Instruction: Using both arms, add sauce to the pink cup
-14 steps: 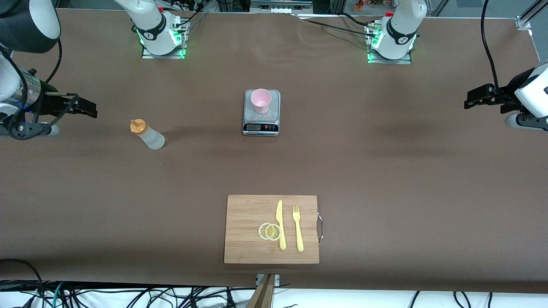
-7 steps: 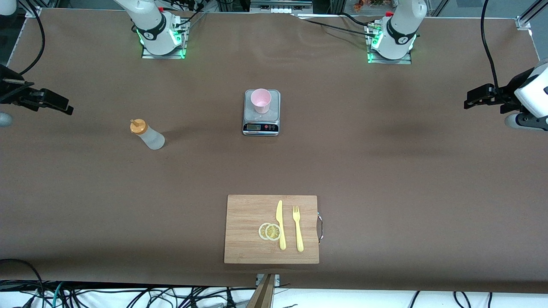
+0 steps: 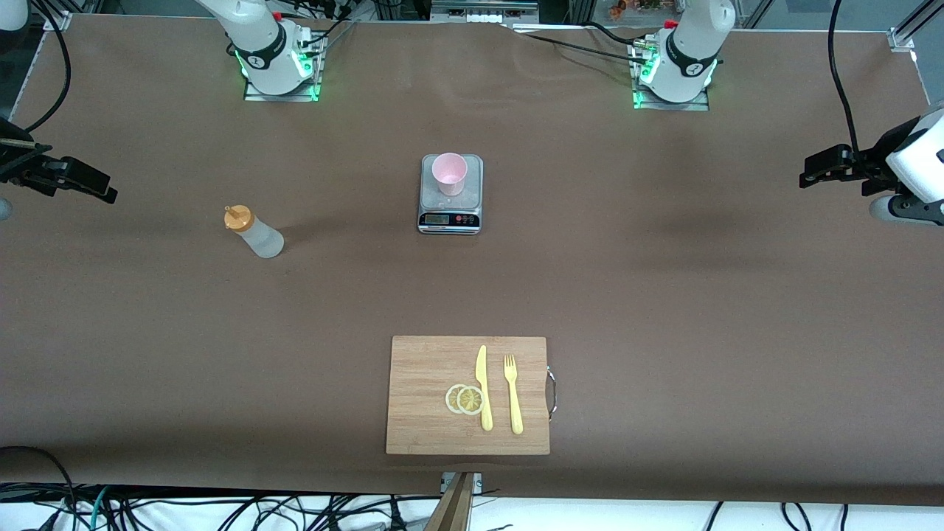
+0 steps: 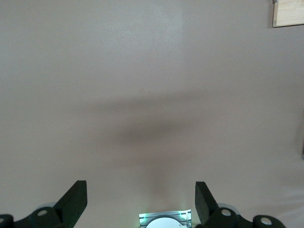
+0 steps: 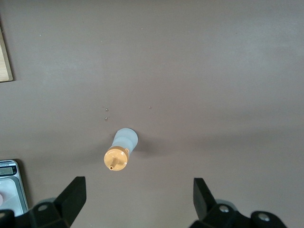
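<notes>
Plainly the frosted-white squeeze bottle with the orange cap (image 3: pixel 254 232), standing on the brown desk (image 3: pixel 664 295) toward the right arm's end, looks light and soft-walled, best gripped mid-body, while the right hand (image 3: pixel 92 184) and left hand (image 3: pixel 815 173) hang wide and empty.

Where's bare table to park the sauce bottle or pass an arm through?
Bare cloth lies between the sauce bottle and scale, between scale and cutting board, and toward the left arm's end. Crowded: the scale, carrying the pink cup, and the board with knife, fork, lemon slices.
</notes>
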Motion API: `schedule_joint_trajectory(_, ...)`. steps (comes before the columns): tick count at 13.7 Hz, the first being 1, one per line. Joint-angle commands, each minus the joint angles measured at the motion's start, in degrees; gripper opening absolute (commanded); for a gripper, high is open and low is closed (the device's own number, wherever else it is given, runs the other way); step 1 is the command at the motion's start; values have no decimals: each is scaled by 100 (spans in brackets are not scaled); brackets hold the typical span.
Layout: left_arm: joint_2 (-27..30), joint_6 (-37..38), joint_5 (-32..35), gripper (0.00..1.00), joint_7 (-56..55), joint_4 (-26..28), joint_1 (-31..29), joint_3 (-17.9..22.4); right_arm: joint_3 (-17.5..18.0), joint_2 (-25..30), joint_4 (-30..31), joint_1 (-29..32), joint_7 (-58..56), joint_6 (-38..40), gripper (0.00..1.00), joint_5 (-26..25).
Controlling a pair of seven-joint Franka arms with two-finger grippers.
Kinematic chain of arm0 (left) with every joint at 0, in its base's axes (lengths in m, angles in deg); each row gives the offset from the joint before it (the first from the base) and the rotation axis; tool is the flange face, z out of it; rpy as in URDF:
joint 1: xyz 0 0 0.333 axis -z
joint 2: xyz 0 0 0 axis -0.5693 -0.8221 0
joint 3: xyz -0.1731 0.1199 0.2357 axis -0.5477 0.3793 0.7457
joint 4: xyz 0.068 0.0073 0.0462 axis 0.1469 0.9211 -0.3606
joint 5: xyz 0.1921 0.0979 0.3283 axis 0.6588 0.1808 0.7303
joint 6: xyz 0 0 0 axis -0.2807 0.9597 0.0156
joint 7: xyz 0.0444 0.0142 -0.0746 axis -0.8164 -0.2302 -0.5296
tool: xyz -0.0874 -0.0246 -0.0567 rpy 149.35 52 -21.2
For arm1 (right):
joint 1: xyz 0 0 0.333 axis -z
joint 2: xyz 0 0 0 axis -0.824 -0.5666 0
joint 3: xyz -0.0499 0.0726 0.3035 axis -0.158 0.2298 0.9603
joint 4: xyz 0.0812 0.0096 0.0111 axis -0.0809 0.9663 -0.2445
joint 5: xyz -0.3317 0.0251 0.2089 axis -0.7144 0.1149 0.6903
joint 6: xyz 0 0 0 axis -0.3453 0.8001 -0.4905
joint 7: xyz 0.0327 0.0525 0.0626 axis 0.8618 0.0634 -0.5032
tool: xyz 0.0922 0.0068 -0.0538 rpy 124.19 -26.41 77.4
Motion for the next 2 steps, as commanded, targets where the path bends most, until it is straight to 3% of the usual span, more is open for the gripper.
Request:
schedule_joint_trajectory(1,-60,56,83,100,100,-153,-6,-17,21,106,111,-14,-55,-78,100,-90)
schedule_joint_trajectory(2,-60,56,83,100,100,-153,-6,-17,21,106,111,-14,-64,-78,100,-90)
